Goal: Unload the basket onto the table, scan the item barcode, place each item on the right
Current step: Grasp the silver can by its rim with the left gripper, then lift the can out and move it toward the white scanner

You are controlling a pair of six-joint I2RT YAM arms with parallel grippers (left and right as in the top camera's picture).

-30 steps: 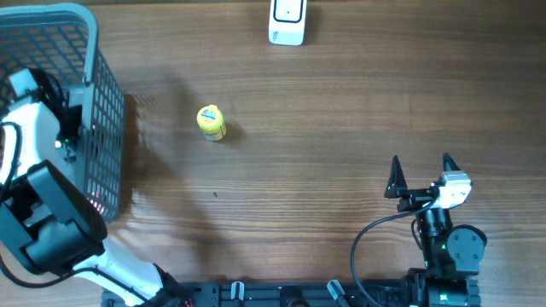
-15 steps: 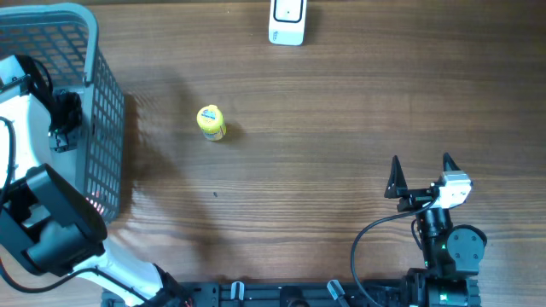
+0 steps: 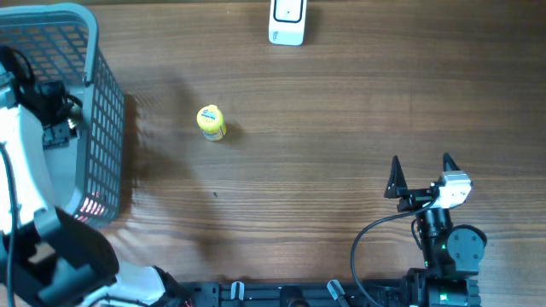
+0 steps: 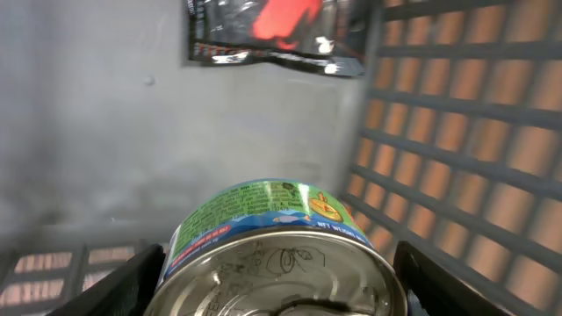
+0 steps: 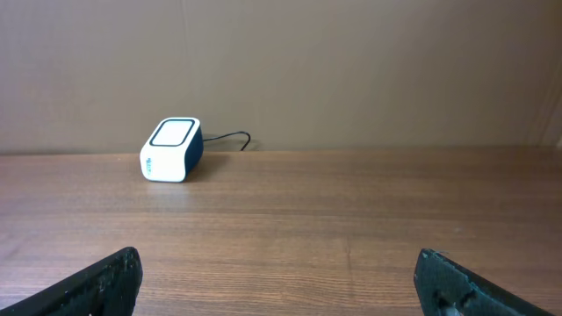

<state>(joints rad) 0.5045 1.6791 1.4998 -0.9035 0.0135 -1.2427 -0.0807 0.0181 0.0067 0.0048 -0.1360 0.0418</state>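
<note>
Tin can (image 4: 274, 230): likely rigid, weighty, slick; left gripper (image 4: 281, 285) clamps its curved wall between the jaws; right gripper (image 5: 281, 285) jaws apart, empty.

A small yellow bottle (image 3: 211, 122) sits on the wooden table (image 3: 341, 179), right of the grey wire basket (image 3: 107, 128) at far left; a red-and-black packet (image 4: 279, 32) lies inside.
</note>
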